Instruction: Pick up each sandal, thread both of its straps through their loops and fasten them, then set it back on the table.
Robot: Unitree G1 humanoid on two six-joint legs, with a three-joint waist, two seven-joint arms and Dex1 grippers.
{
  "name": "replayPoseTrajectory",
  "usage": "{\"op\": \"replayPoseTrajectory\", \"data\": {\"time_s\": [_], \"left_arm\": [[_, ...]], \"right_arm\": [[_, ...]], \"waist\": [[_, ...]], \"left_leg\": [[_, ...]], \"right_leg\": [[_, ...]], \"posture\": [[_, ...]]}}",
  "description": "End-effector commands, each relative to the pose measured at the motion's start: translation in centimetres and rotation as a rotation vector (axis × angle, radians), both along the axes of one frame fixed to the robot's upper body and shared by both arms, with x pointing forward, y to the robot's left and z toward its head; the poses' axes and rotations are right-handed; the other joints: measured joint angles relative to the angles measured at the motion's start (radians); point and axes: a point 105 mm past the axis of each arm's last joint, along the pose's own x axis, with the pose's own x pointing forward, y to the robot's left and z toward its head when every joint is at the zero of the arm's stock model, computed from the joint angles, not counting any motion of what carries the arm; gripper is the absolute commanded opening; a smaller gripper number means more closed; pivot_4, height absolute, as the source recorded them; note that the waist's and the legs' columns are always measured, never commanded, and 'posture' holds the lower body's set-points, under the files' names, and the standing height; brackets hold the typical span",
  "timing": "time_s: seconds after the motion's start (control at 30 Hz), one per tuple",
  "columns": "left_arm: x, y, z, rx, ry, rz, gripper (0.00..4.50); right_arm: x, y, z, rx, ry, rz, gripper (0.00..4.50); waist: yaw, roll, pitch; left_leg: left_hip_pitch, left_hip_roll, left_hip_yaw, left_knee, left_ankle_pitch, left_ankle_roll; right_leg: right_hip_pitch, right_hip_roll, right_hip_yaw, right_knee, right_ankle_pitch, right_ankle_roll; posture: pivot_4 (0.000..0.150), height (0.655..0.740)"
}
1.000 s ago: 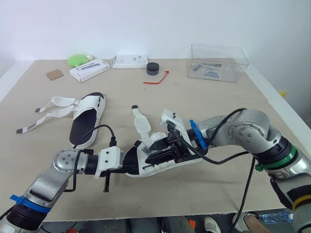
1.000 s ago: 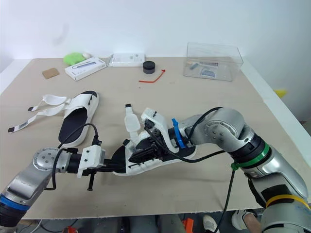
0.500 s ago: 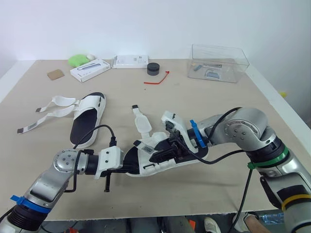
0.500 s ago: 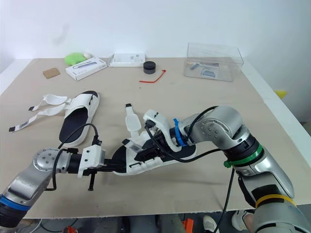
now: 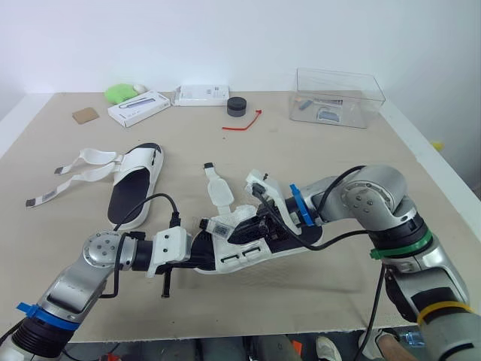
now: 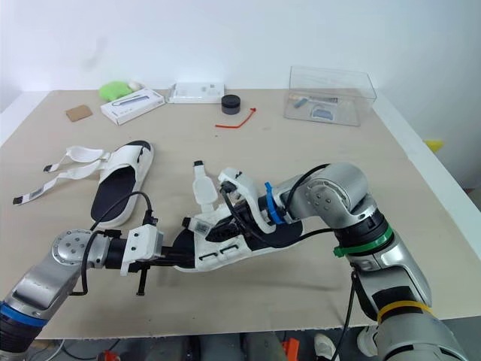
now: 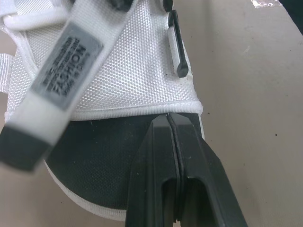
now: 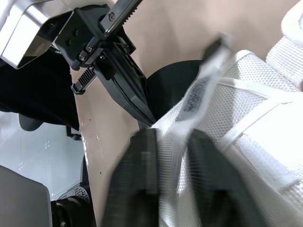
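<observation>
While left gripper (image 7: 168, 118) sits pressed together at sandal (image 5: 242, 259) upper, right gripper (image 8: 173, 140) closes on strap (image 8: 201, 90).

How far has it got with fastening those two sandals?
Nothing looks finished yet. In hand: the left gripper pinches the centre sandal while the right gripper is closing on one strap; its other strap sticks up loose. Left to do: both fastenings, setting it down, then the far sandal, lying with both straps splayed open.
</observation>
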Motion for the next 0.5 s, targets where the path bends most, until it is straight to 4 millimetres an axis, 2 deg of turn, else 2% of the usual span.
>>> {"op": "replayPoseTrajectory", "data": {"time_s": [0.03, 0.3, 0.33, 0.4, 0.5], "left_arm": [[-0.1, -0.1, 0.0, 0.006, -0.002, 0.001, 0.0], [0.1, -0.1, 0.0, 0.005, -0.004, 0.003, 0.0], [0.1, -0.1, 0.1, 0.005, -0.004, 0.002, 0.0], [0.1, 0.0, 0.1, 0.004, -0.003, 0.002, 0.0], [0.1, 0.0, 0.1, 0.003, -0.003, 0.001, 0.0]], "right_arm": [[-0.2, -0.1, 0.8, 0.032, -0.019, 0.022, 0.02], [0.2, 0.0, 2.6, 0.162, -0.148, 0.091, 0.02], [0.8, 0.1, 3.5, 0.221, -0.231, 0.097, 0.02], [1.2, 0.1, 5.8, 0.391, -0.52, 0.173, 0.02], [0.2, -0.3, 6.2, 0.476, -0.775, 0.295, 0.02]], "waist": [[0.0, 0.0, 0.0], [0.0, 0.0, 0.0], [0.0, 0.0, 0.0], [0.001, 0.0, 0.0], [0.002, 0.0, 0.0]], "left_leg": [[0.0, 0.0, 0.0, 0.0, 0.0, 0.0], [0.0, 0.0, 0.0, 0.0, 0.0, 0.0], [0.0, 0.0, 0.0, 0.0, 0.0, 0.0], [0.0, 0.0, -0.001, 0.0, 0.0, 0.0], [0.0, -0.001, -0.001, 0.0, 0.0, 0.0]], "right_leg": [[0.0, 0.0, 0.0, 0.0, 0.0, 0.0], [0.0, 0.0, 0.0, 0.0, 0.0, 0.001], [0.0, 0.0, 0.0, 0.0, 0.0, 0.0], [0.0, 0.0, -0.001, 0.0, 0.0, 0.0], [0.0, 0.002, -0.001, -0.001, -0.003, 0.004]], "posture": [[0.15, 0.74], [0.15, 0.74], [0.15, 0.74], [0.15, 0.74], [0.15, 0.74]]}}
